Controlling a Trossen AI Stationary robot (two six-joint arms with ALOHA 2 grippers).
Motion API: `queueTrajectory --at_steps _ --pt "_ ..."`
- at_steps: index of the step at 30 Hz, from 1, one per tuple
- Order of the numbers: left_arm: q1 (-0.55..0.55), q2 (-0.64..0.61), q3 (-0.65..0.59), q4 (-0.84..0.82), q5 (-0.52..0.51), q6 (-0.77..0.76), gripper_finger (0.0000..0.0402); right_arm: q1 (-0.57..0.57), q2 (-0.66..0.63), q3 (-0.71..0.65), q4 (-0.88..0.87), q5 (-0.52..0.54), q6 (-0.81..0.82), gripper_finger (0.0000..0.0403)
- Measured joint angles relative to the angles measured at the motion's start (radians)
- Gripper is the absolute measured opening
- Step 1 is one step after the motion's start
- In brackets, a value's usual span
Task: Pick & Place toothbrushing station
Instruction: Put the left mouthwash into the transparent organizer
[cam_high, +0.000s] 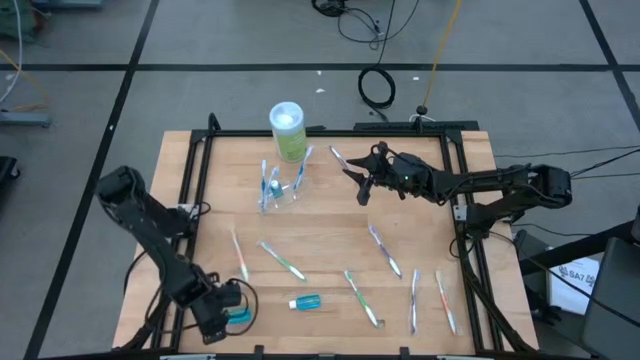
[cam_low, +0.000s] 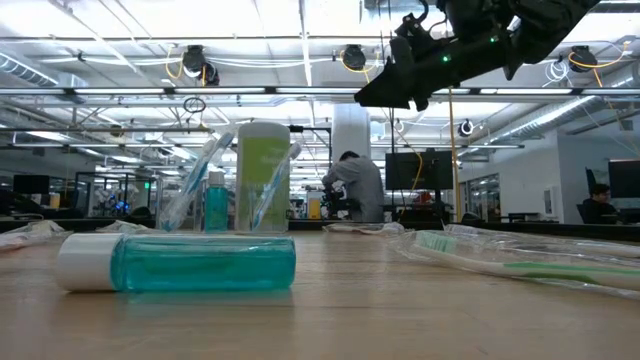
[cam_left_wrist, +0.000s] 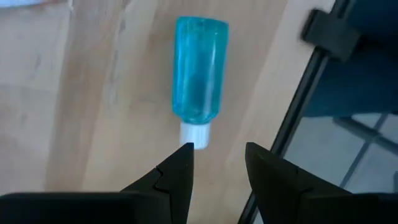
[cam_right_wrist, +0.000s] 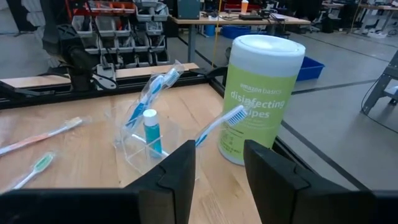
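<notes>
Left gripper (cam_left_wrist: 217, 165) open, empty, near tube (cam_left_wrist: 199, 71)

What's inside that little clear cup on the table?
The clear cup holds a small blue tube standing upright and three wrapped toothbrushes leaning out over its rim. The brushes' lower ends blur behind the plastic, so anything else at the bottom can't be made out.

A small clear plastic cup (cam_high: 282, 193) stands upright mid-desk, holding three blue-accented toothbrushes (cam_right_wrist: 151, 91) leaning out and one upright blue toothpaste tube (cam_right_wrist: 152, 132). More pale toothbrushes (cam_high: 283, 260) lie scattered flat nearer the front; another blue tube (cam_high: 305, 302) lies flat there.
</notes>
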Motion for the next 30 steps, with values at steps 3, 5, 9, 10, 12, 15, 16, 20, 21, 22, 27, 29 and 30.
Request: queueTrajectory --at_steps 3,5,9,10,12,15,16,20,21,22,27,29,30 --pt "-0.027 0.032 0.000 -0.001 -0.010 -0.044 0.0150 0.000 0.000 0.000 0.000 0.000 0.000 0.0128" --pt "-0.043 0.056 0.000 0.006 -0.018 -0.067 0.0150 0.000 0.000 0.000 0.000 0.000 0.000 0.0128" --pt "-0.066 0.103 0.000 0.058 -0.044 -0.065 0.0150 0.000 0.000 0.000 0.000 0.000 0.000 0.0128" --pt "-0.068 0.114 0.000 0.058 -0.045 -0.068 0.0150 0.000 0.000 0.000 0.000 0.000 0.000 0.0128" --pt "-0.070 0.132 0.003 0.053 -0.056 -0.074 0.0149 0.000 0.000 0.000 0.000 0.000 0.000 0.0128" --pt "-0.070 0.161 -0.002 0.050 -0.079 -0.063 0.0149 0.000 0.000 0.000 0.000 0.000 0.000 0.0128" --pt "-0.070 0.164 -0.001 0.054 -0.083 -0.052 0.0149 0.000 0.000 0.000 0.000 0.000 0.000 0.0128" --pt "-0.070 0.183 0.000 0.050 -0.086 -0.024 0.0149 0.000 0.000 0.000 0.000 0.000 0.000 0.0128" --pt "-0.070 0.184 0.000 0.048 -0.086 -0.022 0.0149 0.000 0.000 0.000 0.000 0.000 0.000 0.0128" --pt "-0.070 0.184 0.000 0.047 -0.087 -0.021 0.0149 0.000 0.000 0.000 0.000 0.000 0.000 0.0128" --pt "-0.070 0.184 0.000 0.045 -0.095 -0.018 0.0149 0.000 0.000 0.000 0.000 0.000 -0.001 0.0128" --pt "-0.070 0.184 0.000 0.044 -0.093 -0.017 0.0142 0.000 0.000 0.000 0.000 0.000 -0.002 0.0128" --pt "-0.070 0.184 0.000 0.044 -0.091 -0.013 0.0135 0.000 0.000 0.000 0.000 0.000 -0.002 0.0128"
